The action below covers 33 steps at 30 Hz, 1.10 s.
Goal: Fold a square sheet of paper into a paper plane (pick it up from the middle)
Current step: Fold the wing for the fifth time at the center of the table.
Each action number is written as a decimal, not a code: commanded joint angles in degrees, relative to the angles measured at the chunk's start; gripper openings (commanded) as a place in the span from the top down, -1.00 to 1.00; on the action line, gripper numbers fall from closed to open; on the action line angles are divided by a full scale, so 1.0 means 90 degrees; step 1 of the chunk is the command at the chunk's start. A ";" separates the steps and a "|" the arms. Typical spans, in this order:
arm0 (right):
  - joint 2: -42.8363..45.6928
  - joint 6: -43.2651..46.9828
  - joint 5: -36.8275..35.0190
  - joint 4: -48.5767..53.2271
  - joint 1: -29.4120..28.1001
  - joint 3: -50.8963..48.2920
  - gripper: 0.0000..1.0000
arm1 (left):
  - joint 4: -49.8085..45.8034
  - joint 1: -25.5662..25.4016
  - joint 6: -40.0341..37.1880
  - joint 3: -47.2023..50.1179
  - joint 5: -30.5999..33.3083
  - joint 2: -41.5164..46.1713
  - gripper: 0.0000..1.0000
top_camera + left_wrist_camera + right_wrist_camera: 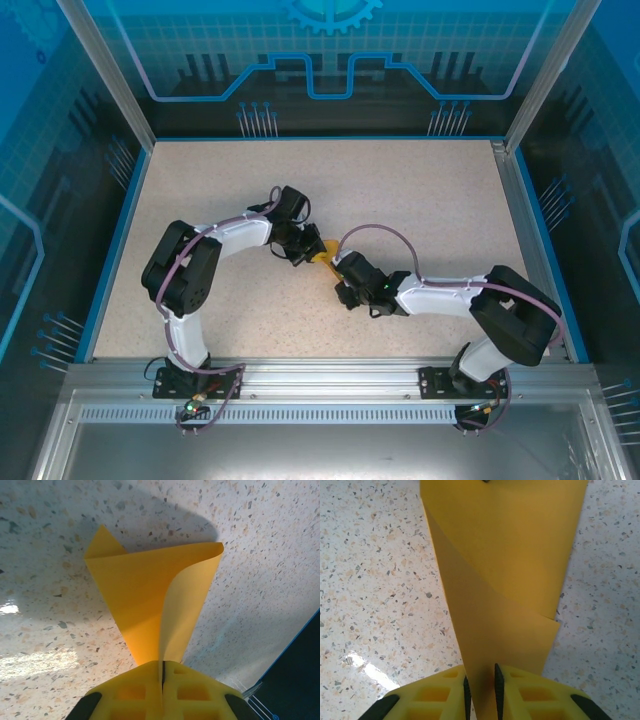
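1. From the top camera, both arms reach toward the middle of the table (430,190). The left gripper (301,251) and the right gripper (341,271) face each other, with a small patch of orange-yellow paper (322,256) between them. At that size its folds cannot be made out.
2. The left wrist camera gives the shape. The paper fans out from the yellow fingers (135,690) into a wide cone. One flap curls over on the right and shows its paler side, and one sharp corner points up at the left. The paper is off the speckled tabletop and casts a shadow on it.
3. The right wrist camera shows the other end. A flat, broad band of paper runs to the top of the frame, and a folded layer crosses it on a slant, ending in a corner at the right.
4. The left gripper is clenched on the paper's narrow end, its jaws closed to a thin slit.
5. The right gripper is open around the paper. Its jaws stand a narrow gap apart, with the paper's lower edge loose between the black pads.
6. The back wall (330,60) carries a blue circuit-line pattern and part of a gear graphic.
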<state>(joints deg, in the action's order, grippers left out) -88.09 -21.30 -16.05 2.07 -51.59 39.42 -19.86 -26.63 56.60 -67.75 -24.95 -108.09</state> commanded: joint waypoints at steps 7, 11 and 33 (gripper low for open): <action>-0.0177 0.0135 -0.0059 0.0094 0.0036 0.0157 0.74 | -0.0064 0.0039 -0.0107 -0.0044 -0.0220 0.0025 0.99; -0.0164 0.0009 0.0191 0.0064 0.0110 0.0171 0.90 | -0.0066 0.0055 -0.0206 0.0015 -0.0082 0.0180 0.84; -0.0461 -0.0656 0.3009 -0.0869 0.1267 0.0023 1.00 | -0.0471 0.0130 -0.0805 0.0702 0.1229 0.1575 -0.05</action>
<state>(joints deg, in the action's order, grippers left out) -90.76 -25.89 6.74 -4.12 -41.08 39.72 -24.38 -25.65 50.61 -63.16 -14.31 -95.72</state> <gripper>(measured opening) 0.044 0.527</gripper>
